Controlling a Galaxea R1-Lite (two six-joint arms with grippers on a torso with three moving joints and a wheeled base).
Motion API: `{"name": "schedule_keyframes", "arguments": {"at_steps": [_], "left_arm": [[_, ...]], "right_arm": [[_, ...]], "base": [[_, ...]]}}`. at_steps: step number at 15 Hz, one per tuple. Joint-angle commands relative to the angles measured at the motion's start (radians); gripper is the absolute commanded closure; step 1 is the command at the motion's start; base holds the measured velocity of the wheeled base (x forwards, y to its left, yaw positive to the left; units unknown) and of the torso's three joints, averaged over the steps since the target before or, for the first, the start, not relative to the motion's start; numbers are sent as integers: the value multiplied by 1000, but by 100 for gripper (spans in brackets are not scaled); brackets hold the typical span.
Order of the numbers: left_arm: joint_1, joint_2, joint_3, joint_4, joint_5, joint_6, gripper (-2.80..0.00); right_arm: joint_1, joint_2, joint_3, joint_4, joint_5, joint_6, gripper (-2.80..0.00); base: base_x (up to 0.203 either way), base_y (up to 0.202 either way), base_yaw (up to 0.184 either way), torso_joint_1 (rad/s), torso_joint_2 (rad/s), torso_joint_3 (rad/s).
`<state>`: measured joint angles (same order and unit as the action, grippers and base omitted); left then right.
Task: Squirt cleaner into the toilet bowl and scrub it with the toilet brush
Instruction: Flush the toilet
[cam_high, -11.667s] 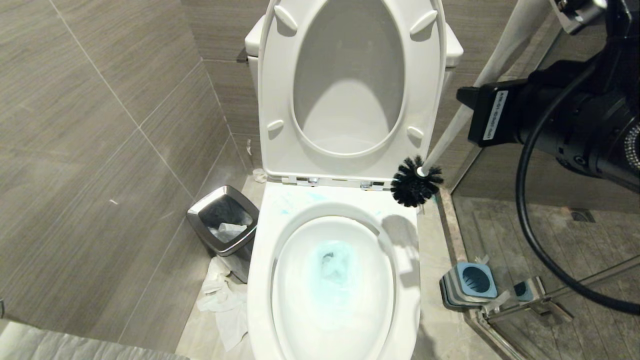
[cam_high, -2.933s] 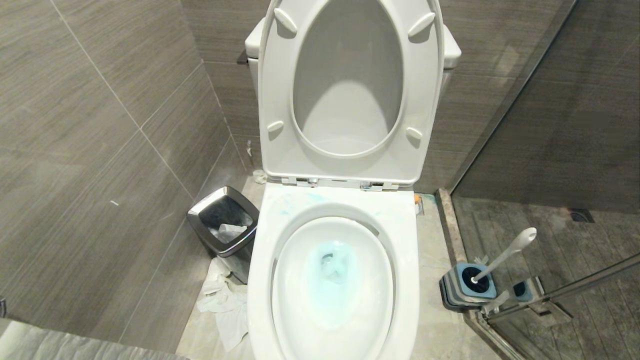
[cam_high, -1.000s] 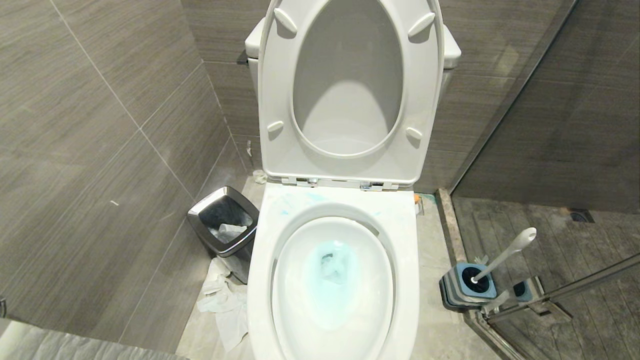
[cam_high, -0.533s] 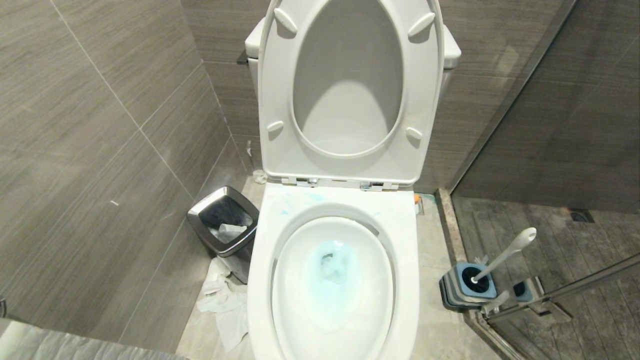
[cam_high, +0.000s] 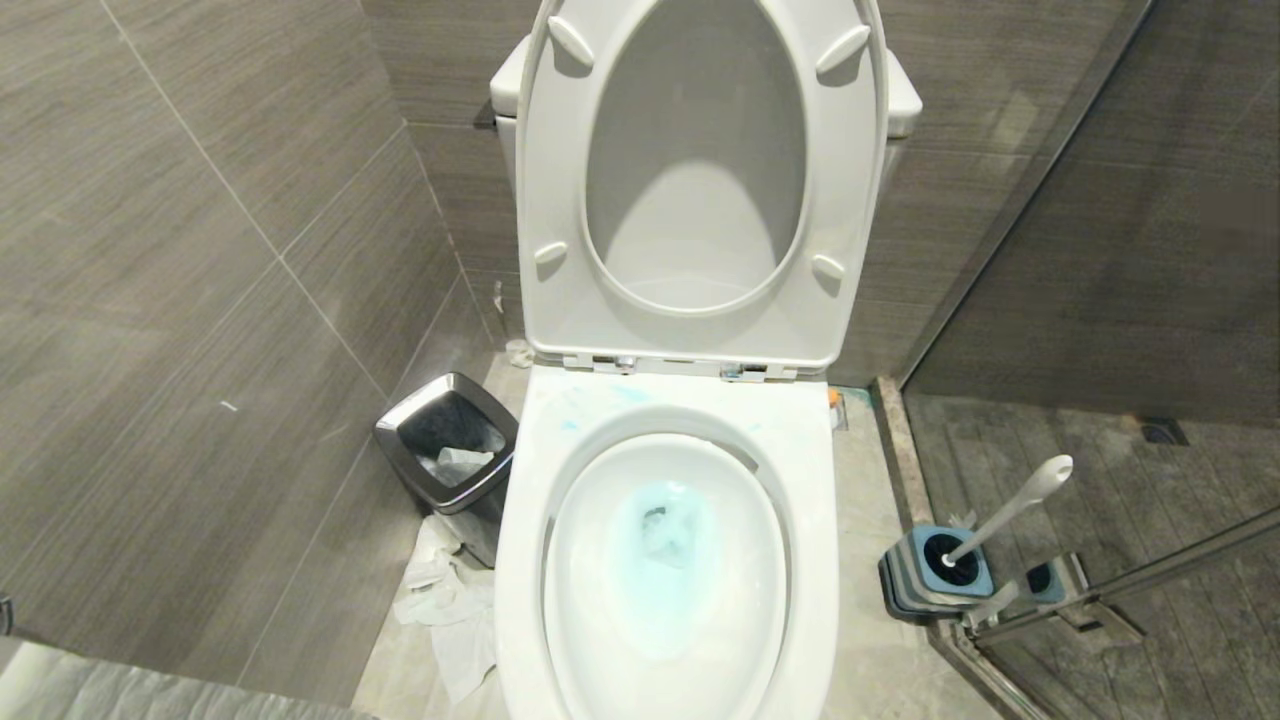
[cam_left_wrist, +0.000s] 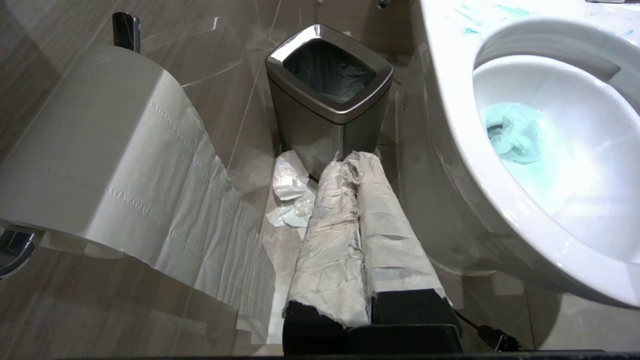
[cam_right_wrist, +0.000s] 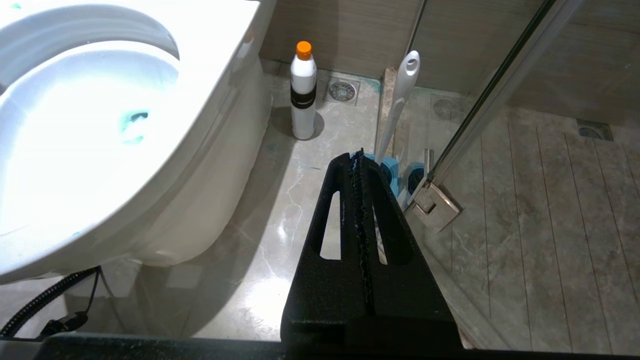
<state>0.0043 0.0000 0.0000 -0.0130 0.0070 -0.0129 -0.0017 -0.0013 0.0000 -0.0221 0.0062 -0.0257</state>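
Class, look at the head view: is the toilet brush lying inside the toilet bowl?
No. The toilet brush stands in its blue holder on the floor, to the right of the toilet bowl, leaning with its handle up.

— Bright in here? 
— Overhead light, yes; the toilet bowl (cam_right_wrist: 75, 150) glares nearly white, and the floor (cam_right_wrist: 260, 295) shines. 
— Shadows? 
— Soft, under the bowl. Everything's sharp.
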Motion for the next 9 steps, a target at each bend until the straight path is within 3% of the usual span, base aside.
{"name": "schedule_keyframes", "arguments": {"at_steps": [1,9], "left_arm": [[0,0,8,-1,1,1,0],[0,0,8,-1,1,4,0]], "right_arm": [[0,0,12,-1,1,0,0],[0,0,12,-1,0,0,0]], "base": [[0,0,0,0,0,0],[0,0,0,0,0,0]]}}
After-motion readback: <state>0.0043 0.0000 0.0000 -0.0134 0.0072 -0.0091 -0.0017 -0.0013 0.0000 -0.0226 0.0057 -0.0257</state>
